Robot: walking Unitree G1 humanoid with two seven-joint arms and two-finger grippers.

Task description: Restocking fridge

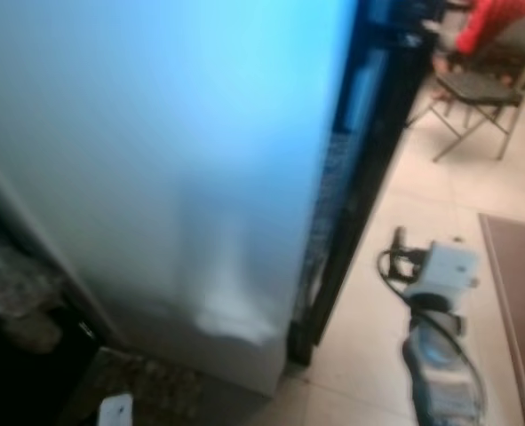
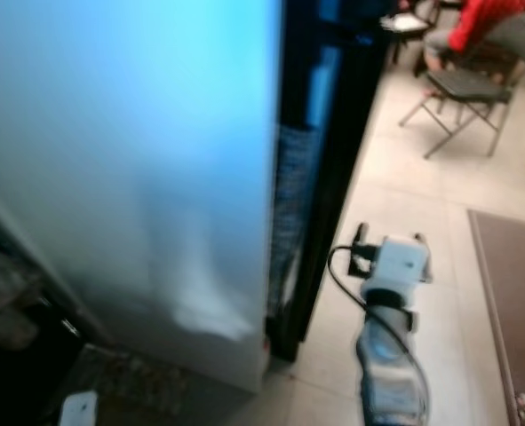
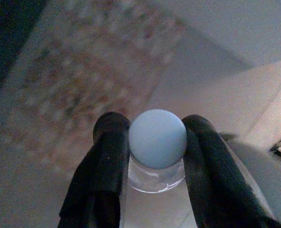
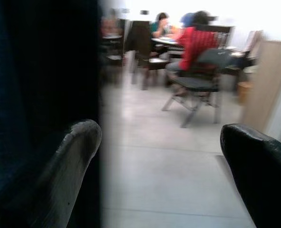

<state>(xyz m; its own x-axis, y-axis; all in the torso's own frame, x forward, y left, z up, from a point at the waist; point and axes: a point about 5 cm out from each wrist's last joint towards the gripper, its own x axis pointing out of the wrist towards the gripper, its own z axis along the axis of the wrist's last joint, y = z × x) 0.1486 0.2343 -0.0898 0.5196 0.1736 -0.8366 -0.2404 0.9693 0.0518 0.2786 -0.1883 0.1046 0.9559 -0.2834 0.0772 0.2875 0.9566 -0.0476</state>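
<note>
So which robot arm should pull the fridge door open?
Probably the right. The right gripper is open, holding nothing, beside the fridge door's dark edge. The left gripper is busy gripping a bottle.

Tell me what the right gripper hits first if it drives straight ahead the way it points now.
Probably nothing near: the right gripper, jaws open, faces bare pale tiled floor; the grey folding chair stands far beyond. Depth is uncertain.

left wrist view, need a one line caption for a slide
Left gripper shut on a bottle just below its pale blue cap, over tiled floor.
</note>
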